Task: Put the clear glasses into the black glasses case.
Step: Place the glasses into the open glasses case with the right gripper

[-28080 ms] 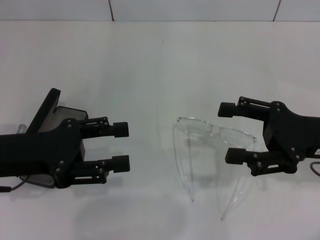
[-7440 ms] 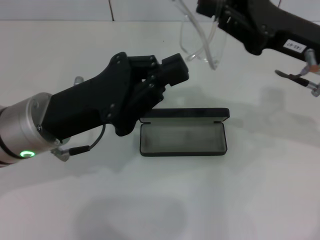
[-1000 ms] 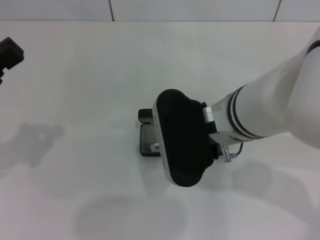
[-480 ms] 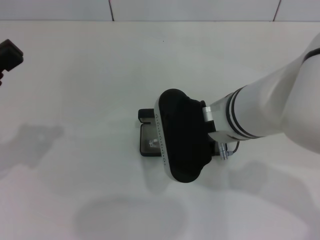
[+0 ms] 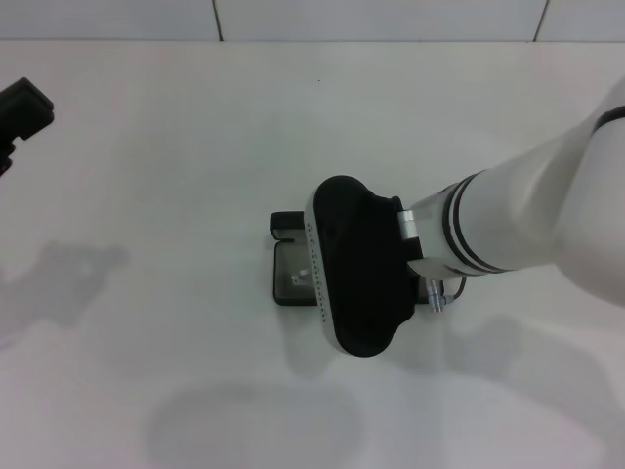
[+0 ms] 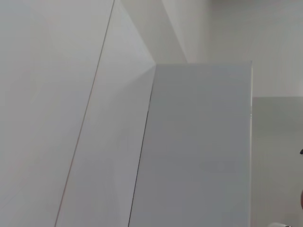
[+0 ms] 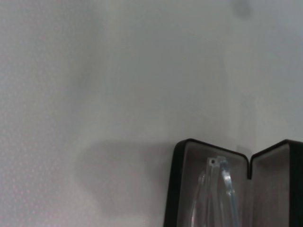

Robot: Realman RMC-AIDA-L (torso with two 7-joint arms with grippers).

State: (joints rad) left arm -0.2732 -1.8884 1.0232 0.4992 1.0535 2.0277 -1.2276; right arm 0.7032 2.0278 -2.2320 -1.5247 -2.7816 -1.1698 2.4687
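Left to right, head view: the left gripper (image 5: 21,109) is seen only as a black tip at the far left edge, well apart from the work; whether its fingers are spread or closed cannot be told. Near the centre of the white tabletop (image 5: 176,176), the matte black rectangular glasses case with grey lining (image 5: 286,269) lies open, its left end alone exposed. The remainder is covered by the right arm's black wrist housing (image 5: 356,269) and white forearm (image 5: 527,210), held directly above the case. The right gripper's fingers are not visible in any view, so their state cannot be told.

Right wrist view: the transparent, colourless plastic glasses (image 7: 218,191) are seen inside the grey-lined tray of the case (image 7: 189,189), with the raised lid beside them. Insertion is judged largely accomplished. Whether the glasses are fully seated and released cannot be determined; release, if not yet done, and withdrawal of the right arm are judged to remain.
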